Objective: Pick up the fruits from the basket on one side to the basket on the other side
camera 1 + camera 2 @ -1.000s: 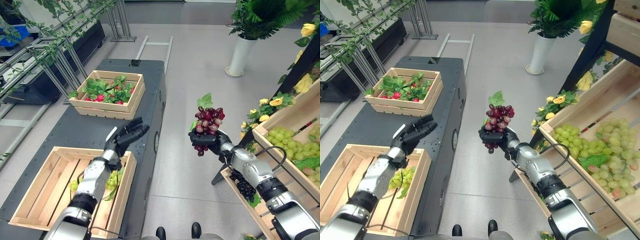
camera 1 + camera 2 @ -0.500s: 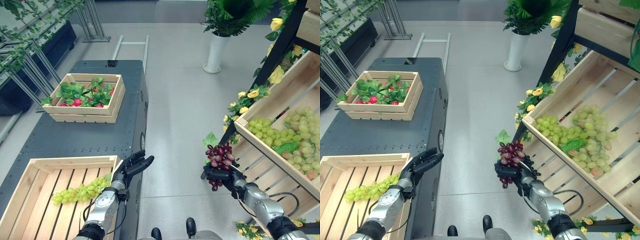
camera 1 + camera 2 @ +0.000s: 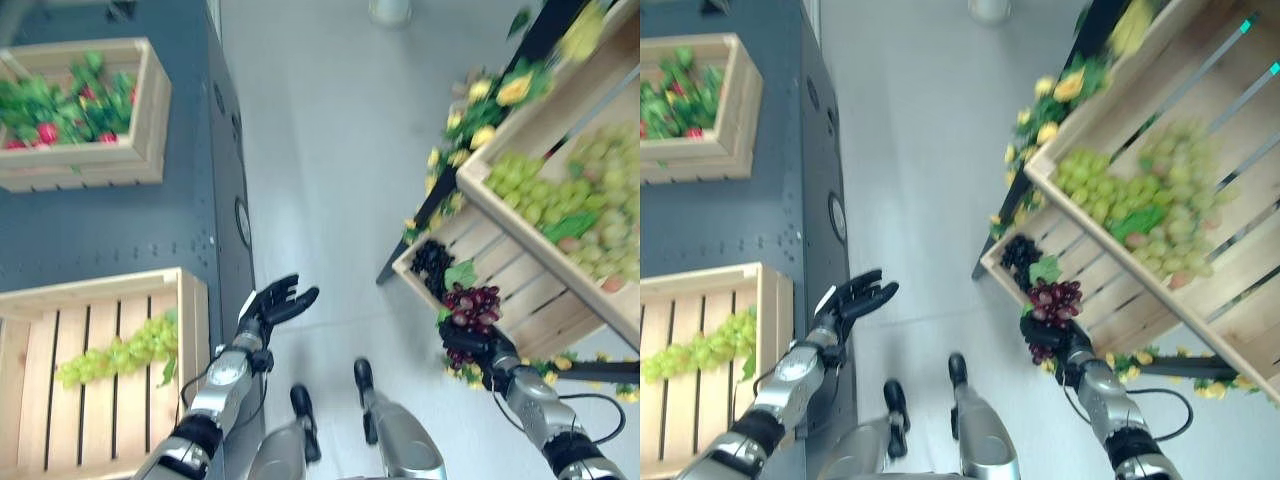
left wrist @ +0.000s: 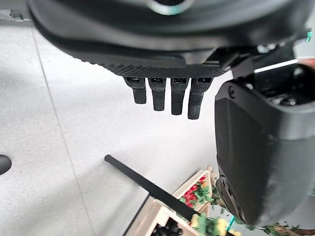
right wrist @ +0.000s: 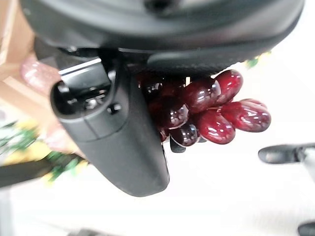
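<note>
The right hand (image 3: pixel 468 345) curls tightly around a bunch of red grapes (image 3: pixel 474 303), held over the front edge of the lower shelf crate (image 3: pixel 500 290). The left hand (image 3: pixel 268 308) hangs with fingers spread wide, holding nothing, beside the near crate (image 3: pixel 186 310) with green grapes (image 3: pixel 115 353).

I find no text, label, number or sign that I can read in any of my views.
</note>
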Controlling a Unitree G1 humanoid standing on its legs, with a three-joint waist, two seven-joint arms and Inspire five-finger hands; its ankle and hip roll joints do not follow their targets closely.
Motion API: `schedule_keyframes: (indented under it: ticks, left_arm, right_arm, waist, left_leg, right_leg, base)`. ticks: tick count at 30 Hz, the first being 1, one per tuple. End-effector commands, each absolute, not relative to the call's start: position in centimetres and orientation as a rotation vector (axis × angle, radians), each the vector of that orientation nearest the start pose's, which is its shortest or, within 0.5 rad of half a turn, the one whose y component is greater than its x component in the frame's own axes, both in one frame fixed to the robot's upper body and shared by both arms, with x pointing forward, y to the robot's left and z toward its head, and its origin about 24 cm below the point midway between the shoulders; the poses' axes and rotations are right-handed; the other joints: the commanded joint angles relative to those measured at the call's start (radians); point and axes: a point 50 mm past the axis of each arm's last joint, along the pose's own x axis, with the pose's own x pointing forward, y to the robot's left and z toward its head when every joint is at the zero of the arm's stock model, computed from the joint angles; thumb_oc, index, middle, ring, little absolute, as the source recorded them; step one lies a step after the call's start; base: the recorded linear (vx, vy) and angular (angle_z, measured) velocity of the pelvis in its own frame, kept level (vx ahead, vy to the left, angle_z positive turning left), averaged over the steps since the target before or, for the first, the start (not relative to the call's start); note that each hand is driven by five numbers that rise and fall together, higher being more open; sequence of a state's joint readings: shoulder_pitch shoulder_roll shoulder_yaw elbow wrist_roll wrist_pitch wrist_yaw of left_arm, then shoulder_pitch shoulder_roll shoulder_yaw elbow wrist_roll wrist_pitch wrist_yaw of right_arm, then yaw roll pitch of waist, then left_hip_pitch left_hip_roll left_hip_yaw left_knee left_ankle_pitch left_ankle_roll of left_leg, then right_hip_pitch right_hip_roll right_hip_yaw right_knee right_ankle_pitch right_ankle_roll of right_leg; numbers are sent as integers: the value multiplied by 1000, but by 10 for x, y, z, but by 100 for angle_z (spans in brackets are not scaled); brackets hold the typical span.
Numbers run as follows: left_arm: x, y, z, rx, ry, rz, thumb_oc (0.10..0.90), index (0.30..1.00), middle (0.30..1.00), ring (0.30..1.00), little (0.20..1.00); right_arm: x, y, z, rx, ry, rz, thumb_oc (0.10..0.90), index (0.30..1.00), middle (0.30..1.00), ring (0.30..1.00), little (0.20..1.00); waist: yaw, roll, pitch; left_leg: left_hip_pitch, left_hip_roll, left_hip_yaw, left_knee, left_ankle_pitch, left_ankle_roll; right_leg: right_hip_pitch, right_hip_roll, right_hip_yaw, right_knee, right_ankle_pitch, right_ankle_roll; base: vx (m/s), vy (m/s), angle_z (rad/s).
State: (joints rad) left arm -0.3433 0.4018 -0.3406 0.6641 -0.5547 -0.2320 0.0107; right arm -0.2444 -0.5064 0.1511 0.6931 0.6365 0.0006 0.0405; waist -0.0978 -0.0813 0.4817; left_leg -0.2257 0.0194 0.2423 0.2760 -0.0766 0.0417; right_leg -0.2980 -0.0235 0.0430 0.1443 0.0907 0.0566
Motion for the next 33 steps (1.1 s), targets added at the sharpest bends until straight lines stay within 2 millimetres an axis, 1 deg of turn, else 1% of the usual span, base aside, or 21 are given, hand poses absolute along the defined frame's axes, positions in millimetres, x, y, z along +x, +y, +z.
schedule_keyframes:
  ticks: [1, 3, 5, 6, 7, 10, 11, 12, 14, 18, 20, 21, 23, 24, 26, 27, 28, 33]
  left_arm:
    - [306, 189, 30, -22, 6, -106, 800, 900, 900, 900, 900]
    - [310, 189, 38, -13, -13, -116, 800, 900, 900, 900, 900]
    - [311, 187, 40, -6, -16, -120, 800, 900, 900, 900, 900]
    - [312, 187, 42, -3, -23, -125, 800, 900, 900, 900, 900]
    - [312, 187, 43, -3, -24, -126, 800, 900, 900, 900, 900]
    - [314, 185, 50, -2, -48, -142, 800, 900, 900, 900, 900]
    - [315, 183, 54, -2, -60, -151, 800, 900, 900, 900, 900]
    - [316, 183, 56, -1, -65, -155, 800, 900, 900, 900, 900]
    - [316, 181, 60, 0, -78, -167, 800, 900, 900, 900, 900]
    - [316, 181, 66, 0, -87, -177, 800, 900, 900, 900, 900]
    - [316, 183, 67, 5, -86, -180, 800, 900, 900, 900, 900]
    - [316, 184, 68, 14, -83, -184, 800, 900, 900, 900, 900]
    - [315, 186, 66, 28, -76, -190, 800, 900, 900, 900, 900]
    - [315, 187, 66, 29, -75, -190, 800, 900, 900, 900, 900]
    - [315, 189, 66, 35, -72, -197, 800, 900, 900, 900, 900]
    - [315, 189, 66, 36, -72, -198, 800, 900, 900, 900, 900]
    - [316, 189, 67, 40, -72, -205, 800, 900, 900, 900, 900]
    - [316, 191, 68, 55, -64, -213, 800, 900, 900, 900, 900]
  right_arm:
    - [299, -303, 53, 67, 84, -249, 400, 300, 300, 300, 300]
    - [304, -314, 67, 57, 47, -301, 400, 300, 300, 300, 300]
    - [306, -319, 72, 56, 35, -321, 400, 300, 300, 300, 300]
    - [305, -331, 81, 80, 10, -352, 400, 300, 300, 300, 300]
    - [304, -335, 83, 89, 5, -361, 400, 300, 300, 300, 300]
    - [304, -351, 97, 97, -33, -443, 400, 300, 300, 300, 300]
    - [305, -358, 106, 80, -51, -480, 400, 300, 300, 300, 300]
    - [305, -362, 110, 73, -59, -497, 400, 300, 300, 300, 300]
    - [305, -374, 125, 44, -88, -556, 400, 300, 300, 300, 300]
    - [303, -385, 140, 58, -109, -582, 400, 300, 300, 300, 300]
    - [300, -394, 150, 38, -116, -607, 400, 300, 300, 300, 300]
    - [299, -401, 160, 16, -120, -627, 400, 300, 300, 300, 300]
    - [298, -408, 169, 24, -121, -647, 400, 300, 300, 300, 300]
    - [297, -409, 170, 26, -119, -650, 400, 300, 300, 300, 300]
    - [294, -419, 172, 7, -70, -683, 400, 300, 300, 300, 300]
    - [294, -421, 172, 3, -63, -687, 400, 300, 300, 300, 300]
    - [291, -428, 172, -26, -15, -700, 400, 300, 300, 300, 300]
    - [283, -442, 173, -72, 57, -744, 400, 300, 300, 300, 300]
  waist:
    - [-1, 11, -31]
    - [3, 16, -11]
    - [4, 19, -5]
    - [7, 24, 7]
    - [9, 26, 10]
    - [14, 34, 22]
    - [17, 37, 26]
    - [19, 38, 29]
    - [24, 41, 35]
    - [32, 38, 38]
    - [38, 33, 38]
    - [42, 28, 38]
    - [48, 20, 38]
    - [48, 19, 38]
    - [56, 13, 38]
    - [57, 12, 38]
    - [61, 10, 38]
    - [70, 10, 38]
  left_leg:
    - [-101, -35, -42, 217, -128, 18]
    - [-169, -38, -54, 287, -147, 19]
    - [-197, -40, -63, 319, -156, 19]
    - [-234, -44, -75, 366, -173, 23]
    - [-242, -46, -78, 375, -175, 24]
    - [-299, -49, -84, 439, -194, 32]
    - [-324, -50, -90, 465, -203, 35]
    - [-335, -50, -93, 477, -206, 35]
    - [-368, -48, -97, 514, -216, 35]
    - [-410, -46, -103, 551, -228, 37]
    - [-431, -44, -107, 564, -229, 38]
    - [-442, -43, -112, 574, -230, 37]
    - [-454, -41, -120, 584, -230, 35]
    - [-456, -40, -121, 587, -231, 35]
    - [-469, -36, -128, 607, -236, 33]
    - [-471, -37, -129, 610, -237, 33]
    - [-475, -36, -133, 617, -238, 34]
    - [-480, -37, -141, 634, -240, 33]
  right_leg:
    - [-44, 34, -79, 198, -119, -59]
    - [-111, 28, -95, 283, -145, -69]
    - [-135, 26, -101, 319, -157, -73]
    - [-170, 20, -110, 381, -182, -81]
    - [-178, 19, -111, 397, -188, -82]
    - [-235, 23, -119, 470, -212, -92]
    - [-257, 27, -121, 492, -219, -96]
    - [-266, 28, -122, 505, -222, -98]
    - [-295, 34, -124, 537, -231, -101]
    - [-330, 44, -127, 565, -234, -100]
    - [-350, 46, -132, 577, -231, -99]
    - [-357, 48, -135, 582, -229, -100]
    - [-363, 50, -138, 590, -229, -100]
    - [-364, 50, -139, 592, -229, -99]
    - [-372, 50, -145, 607, -231, -99]
    - [-373, 51, -145, 608, -231, -99]
    - [-376, 52, -147, 613, -232, -101]
    - [-375, 52, -150, 623, -237, -103]
  base:
    - [-190, -15, -2]
    - [-151, -3, -1]
    - [-76, 7, 13]
    - [-61, 18, 20]
    - [-62, 23, 26]
    - [-59, 6, 17]
    - [-54, -5, 7]
    - [-47, -5, 8]
    - [-30, -9, 12]
    - [-6, -33, -3]
    - [-11, -53, 3]
    - [-10, -66, -14]
    - [-2, -71, -14]
    - [6, -69, 0]
    - [8, -62, 1]
    - [19, -57, 3]
    - [18, -35, 5]
    - [32, -27, 5]
